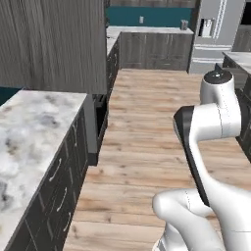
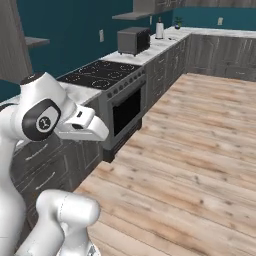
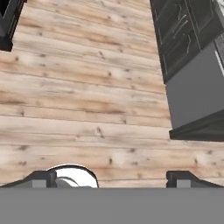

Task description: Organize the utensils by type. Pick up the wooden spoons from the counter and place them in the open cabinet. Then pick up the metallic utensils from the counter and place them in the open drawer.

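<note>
Hanging over the plank floor (image 3: 87, 87), the gripper (image 3: 111, 178) is pointing down with its fingertips (image 3: 41, 178) standing wide apart and gripping nothing. The marble counter (image 1: 34, 127) is lying left of the arm in the left base view, on dark cabinet fronts (image 1: 59, 191), and no spoons or fork are showing on that stretch. A black stove (image 2: 102, 72) is sitting further along that counter.

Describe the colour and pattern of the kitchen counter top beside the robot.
The counter is white-grey marble with soft grey and tan veins, seen best in the left base view.
</note>
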